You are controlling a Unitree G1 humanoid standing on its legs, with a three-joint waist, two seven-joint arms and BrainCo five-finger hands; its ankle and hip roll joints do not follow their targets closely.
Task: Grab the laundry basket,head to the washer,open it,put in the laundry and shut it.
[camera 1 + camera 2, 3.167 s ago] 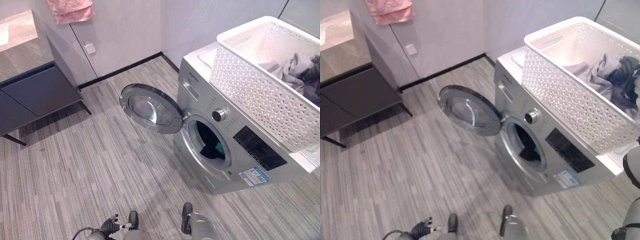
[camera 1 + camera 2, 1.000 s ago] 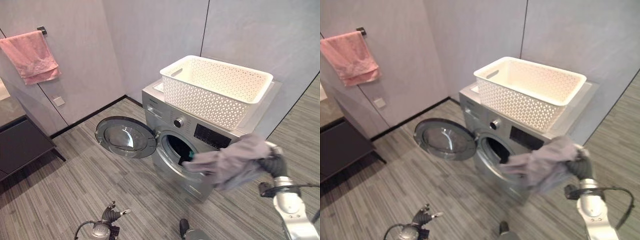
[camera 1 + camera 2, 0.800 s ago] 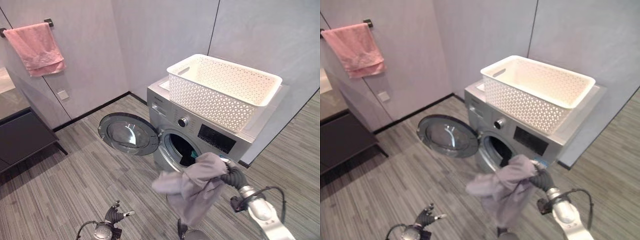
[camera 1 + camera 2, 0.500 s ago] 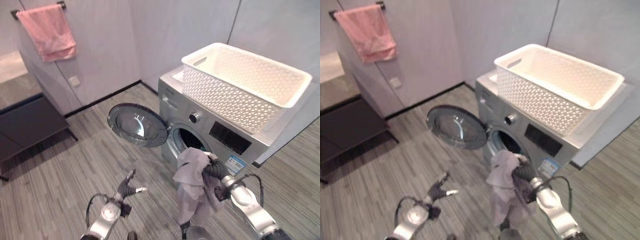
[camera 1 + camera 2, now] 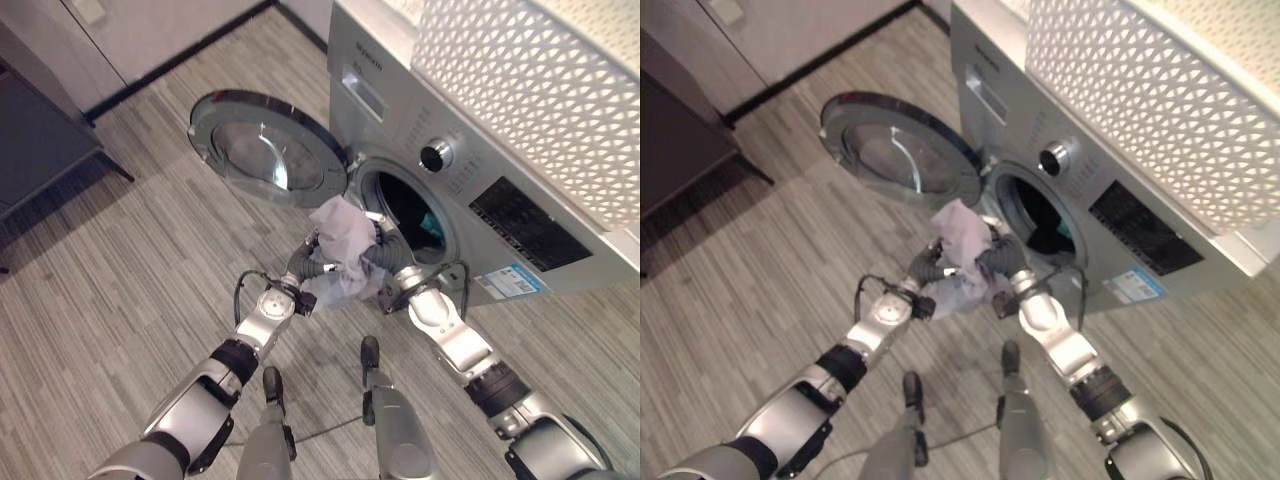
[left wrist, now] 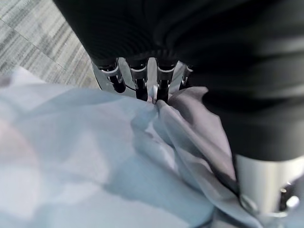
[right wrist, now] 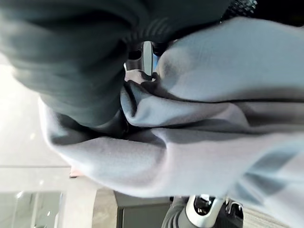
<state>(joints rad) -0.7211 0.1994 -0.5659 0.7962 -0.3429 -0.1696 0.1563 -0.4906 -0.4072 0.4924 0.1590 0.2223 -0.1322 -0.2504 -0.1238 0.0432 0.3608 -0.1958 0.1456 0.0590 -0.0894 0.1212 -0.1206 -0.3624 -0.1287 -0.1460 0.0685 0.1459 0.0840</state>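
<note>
1. Left hand [image 5: 303, 262] touches a grey garment [image 5: 343, 250], fingers spread against the cloth.
2. Right hand [image 5: 384, 256] clutches the same garment just before the open washer [image 5: 450, 190]; its fingers are buried in cloth.
3. A sticker [image 5: 512, 280] is too small to read; the basket [image 5: 540, 90] on top is cut off.

The left hand [image 5: 302, 262], low and apart half a second ago, now meets the right hand [image 5: 383, 256] at the grey garment [image 5: 343, 248], its fingers [image 6: 137, 81] spread against the cloth. The bundle now sits bunched before the washer opening [image 5: 408, 214] instead of hanging down.
</note>
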